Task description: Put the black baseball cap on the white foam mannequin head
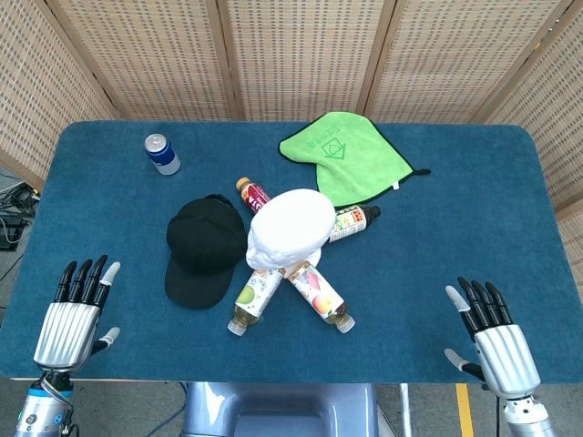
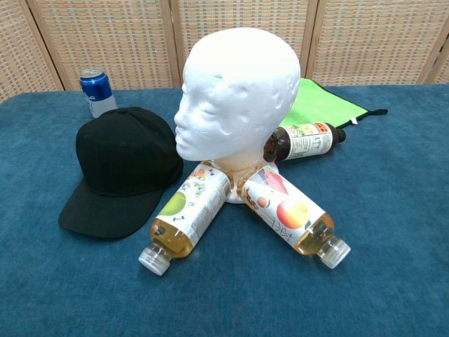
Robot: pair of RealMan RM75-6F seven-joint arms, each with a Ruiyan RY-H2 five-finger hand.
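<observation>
From the head view, the left hand (image 1: 71,316) and right hand (image 1: 494,346) sit at the near corners of the table (image 1: 474,237), fingers spread, holding nothing, both well apart from the cap (image 1: 202,246). The cap lies crown up just left of the head (image 1: 290,228), which stands bare among four bottles (lying spoke-like around its base), so the task looks unstarted. The chest view shows neither hand; the cap's brim (image 2: 109,210) points toward the camera beside one bottle (image 2: 186,214). Next, I judge, the left hand should reach in and grip the cap without knocking that bottle.
</observation>
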